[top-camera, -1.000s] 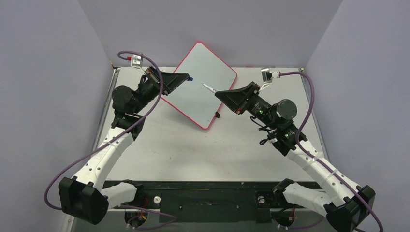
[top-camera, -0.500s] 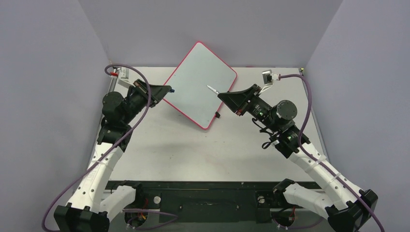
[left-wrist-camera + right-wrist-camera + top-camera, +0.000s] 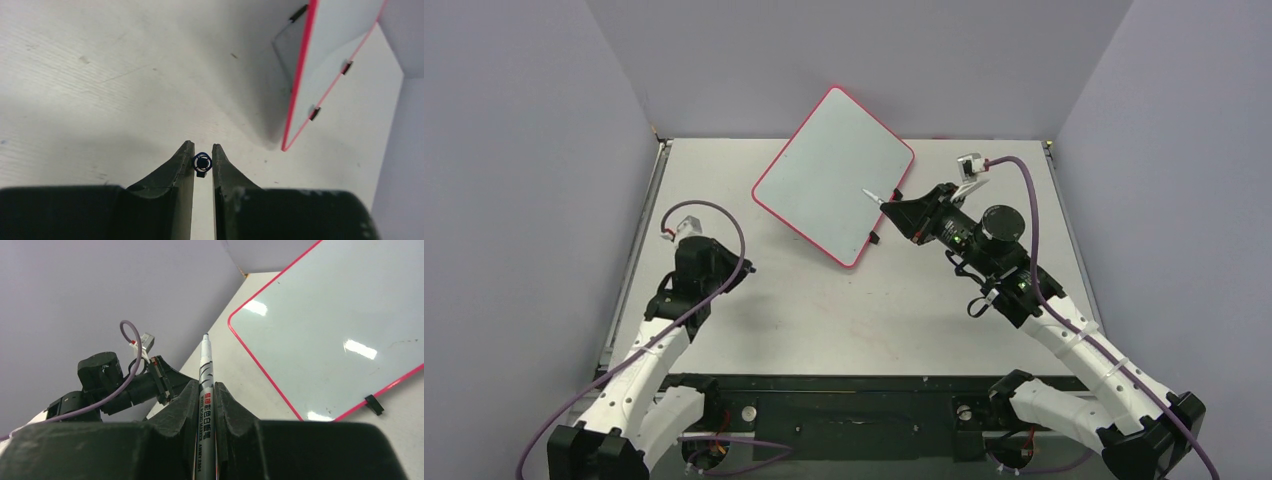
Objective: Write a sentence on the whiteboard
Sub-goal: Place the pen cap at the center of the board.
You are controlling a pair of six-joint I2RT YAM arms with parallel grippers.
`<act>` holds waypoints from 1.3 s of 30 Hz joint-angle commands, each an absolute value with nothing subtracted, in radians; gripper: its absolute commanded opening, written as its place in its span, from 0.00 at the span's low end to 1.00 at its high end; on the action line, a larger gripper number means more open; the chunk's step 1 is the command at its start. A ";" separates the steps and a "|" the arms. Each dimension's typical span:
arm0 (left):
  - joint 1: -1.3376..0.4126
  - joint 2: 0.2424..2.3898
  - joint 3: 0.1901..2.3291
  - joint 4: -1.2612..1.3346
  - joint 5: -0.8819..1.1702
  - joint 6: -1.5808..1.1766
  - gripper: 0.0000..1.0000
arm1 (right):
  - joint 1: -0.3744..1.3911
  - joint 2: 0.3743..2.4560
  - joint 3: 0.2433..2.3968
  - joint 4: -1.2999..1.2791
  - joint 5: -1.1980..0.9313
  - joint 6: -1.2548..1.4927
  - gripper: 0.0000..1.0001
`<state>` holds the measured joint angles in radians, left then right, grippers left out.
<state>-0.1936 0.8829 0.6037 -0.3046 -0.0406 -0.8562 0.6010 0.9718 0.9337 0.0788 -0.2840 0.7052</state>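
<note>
marker (image 3: 205, 360) tight in the right gripper (image 3: 205, 388) by the whiteboard (image 3: 829, 170), small blue cap (image 3: 202, 162) tight in the left gripper (image 3: 202, 146)

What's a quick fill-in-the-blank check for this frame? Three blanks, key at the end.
1. The right tool is ____ on the marker.
2. The whiteboard has a thin ____ rim.
3. The left tool pinches a small round ____ cap.
Missing words: shut; red; blue.
</note>
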 commanded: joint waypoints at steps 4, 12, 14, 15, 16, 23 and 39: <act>-0.195 0.899 0.502 -0.292 -0.231 -0.870 0.00 | 0.596 0.952 0.936 0.024 -0.208 0.642 0.00; -0.196 0.962 0.414 -0.228 -0.260 -0.904 0.16 | 0.595 0.955 0.939 -0.018 -0.181 0.615 0.00; -0.196 0.973 0.411 -0.234 -0.270 -0.905 0.19 | 0.596 0.955 0.939 -0.028 -0.178 0.609 0.00; -0.196 0.978 0.410 -0.237 -0.273 -0.905 0.21 | 0.595 0.955 0.939 -0.030 -0.177 0.608 0.00; -0.196 0.980 0.410 -0.239 -0.276 -0.907 0.22 | 0.595 0.957 0.938 -0.030 -0.176 0.607 0.00; -0.199 0.975 0.425 -0.292 -0.304 -0.929 0.46 | 0.595 0.956 0.935 -0.035 -0.175 0.600 0.00; -0.404 0.925 0.779 -0.606 -0.573 -0.883 0.54 | 0.591 0.920 1.054 -0.214 -0.044 0.530 0.00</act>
